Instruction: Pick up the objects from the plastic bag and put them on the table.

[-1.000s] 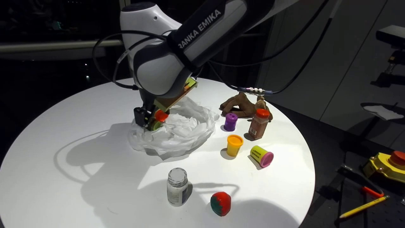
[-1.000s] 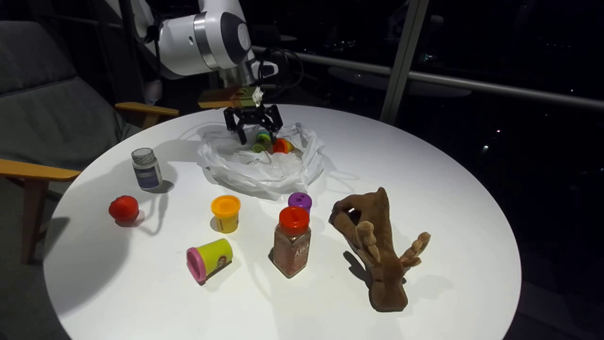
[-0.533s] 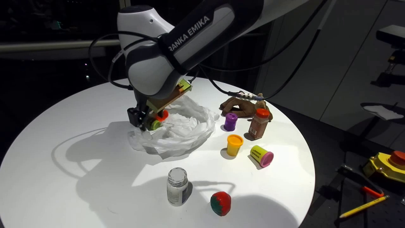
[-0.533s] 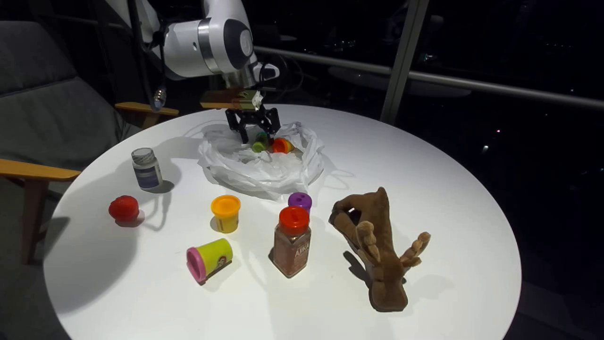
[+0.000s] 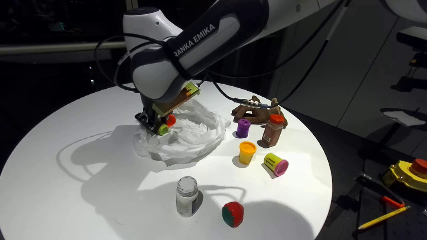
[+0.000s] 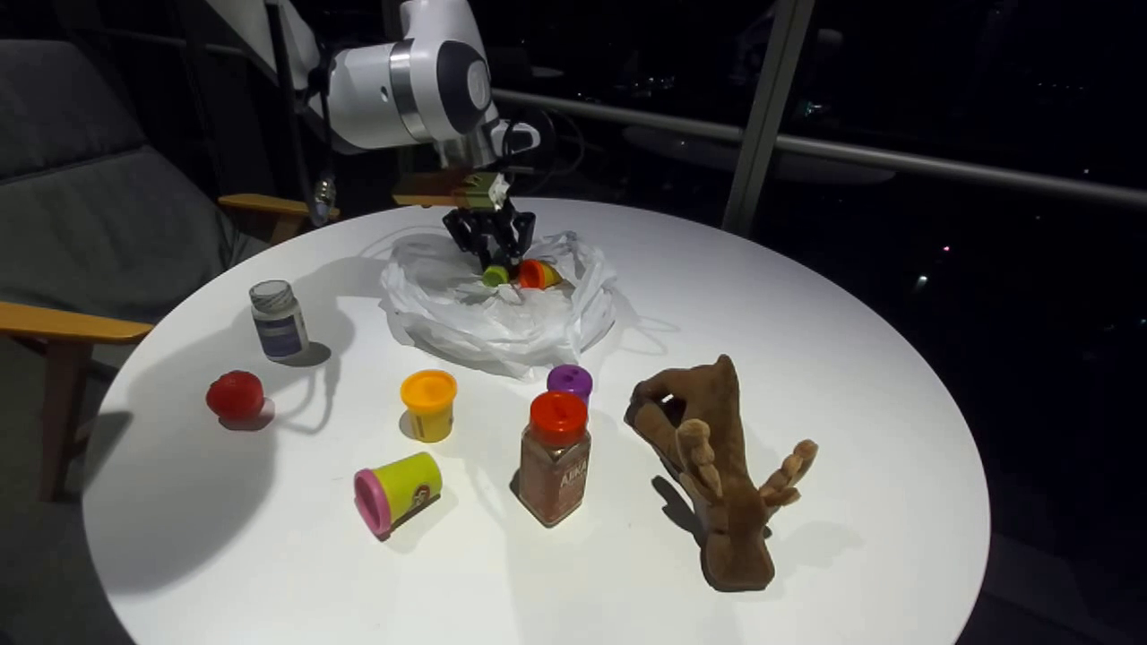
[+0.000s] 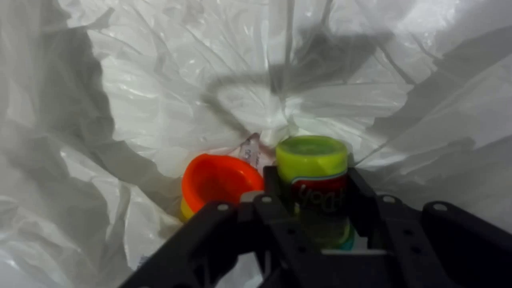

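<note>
Inside the plastic bag (image 6: pixel 488 331) on the table (image 6: pixel 806 331), the fingers (image 7: pixel 362 198) are clamped on a green tub (image 7: pixel 314 172); an orange-rimmed tub (image 7: pixel 218 180) lies just beside them, though whether they touch it is hard to tell.

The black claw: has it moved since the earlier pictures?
Yes. In an exterior view, judged against the orange tub, the gripper has shifted slightly; its jaws have narrowed around the green tub.
</note>
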Robot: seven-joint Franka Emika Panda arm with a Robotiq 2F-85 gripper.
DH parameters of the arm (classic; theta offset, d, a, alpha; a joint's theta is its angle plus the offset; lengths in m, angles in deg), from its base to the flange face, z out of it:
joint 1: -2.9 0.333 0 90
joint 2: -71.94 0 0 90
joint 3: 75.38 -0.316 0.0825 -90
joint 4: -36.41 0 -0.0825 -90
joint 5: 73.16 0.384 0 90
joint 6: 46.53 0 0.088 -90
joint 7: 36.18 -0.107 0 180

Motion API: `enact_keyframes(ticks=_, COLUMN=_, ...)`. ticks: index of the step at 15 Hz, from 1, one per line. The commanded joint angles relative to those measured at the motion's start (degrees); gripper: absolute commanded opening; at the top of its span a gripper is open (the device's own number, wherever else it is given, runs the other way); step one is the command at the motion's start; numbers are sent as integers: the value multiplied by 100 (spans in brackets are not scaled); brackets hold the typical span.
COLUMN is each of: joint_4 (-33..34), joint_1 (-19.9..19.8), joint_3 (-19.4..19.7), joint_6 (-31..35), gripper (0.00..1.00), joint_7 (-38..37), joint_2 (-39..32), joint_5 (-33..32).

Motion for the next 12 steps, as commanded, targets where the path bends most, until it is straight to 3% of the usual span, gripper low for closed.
enact_keyframes(ticks=1, joint_4=188, joint_1=-34, joint_3=37, joint_6=-102, gripper=18, joint_7=-86, joint_2=67, joint_5=94)
enact_keyframes(ticks=7, joint_4=-993, joint_1=3, joint_3=186, joint_6=-13, gripper=18, joint_7=-483, joint_2=1073, joint_5=38)
enact_keyframes(ticks=12, joint_4=-2380, joint_1=-17, joint_3=-58, joint_6=29, gripper=18, joint_7=-441, joint_2=2072, joint_5=119)
